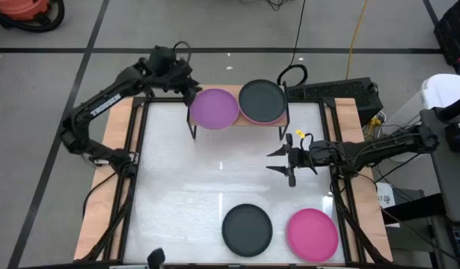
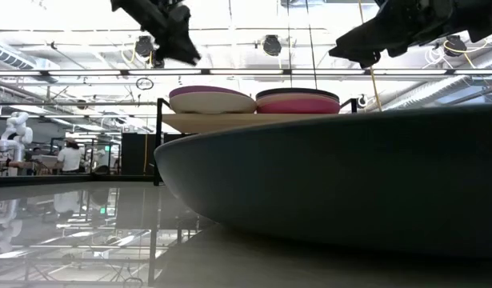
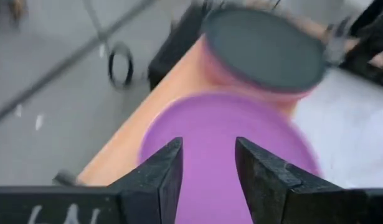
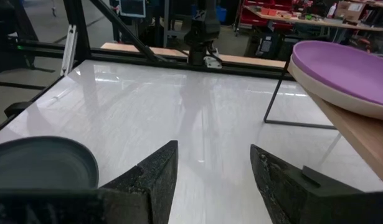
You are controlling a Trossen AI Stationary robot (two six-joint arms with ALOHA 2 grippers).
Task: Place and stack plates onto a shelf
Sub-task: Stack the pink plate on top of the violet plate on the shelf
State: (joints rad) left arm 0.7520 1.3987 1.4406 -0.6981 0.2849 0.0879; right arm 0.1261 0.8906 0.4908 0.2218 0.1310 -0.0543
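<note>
Left pincer [image 1: 191, 91], narrowly parted and seemingly empty, hangs beside shelf's [image 1: 237, 119] purple plate [image 1: 214, 108].

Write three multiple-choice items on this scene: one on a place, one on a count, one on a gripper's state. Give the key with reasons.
1. Where is the purple plate?
A. on the shelf
B. on the white table
C. in the right gripper

2. How many plates lie on the table off the shelf?
A. none
B. two
C. four

3. The left gripper is:
A. shut on a plate
B. open, holding nothing
C. out of view

Key: 1 A, it tops the shelf's left stack. 2 B, a dark grey plate and a magenta plate. 3 B, its fingers stand apart over the purple plate.
</note>
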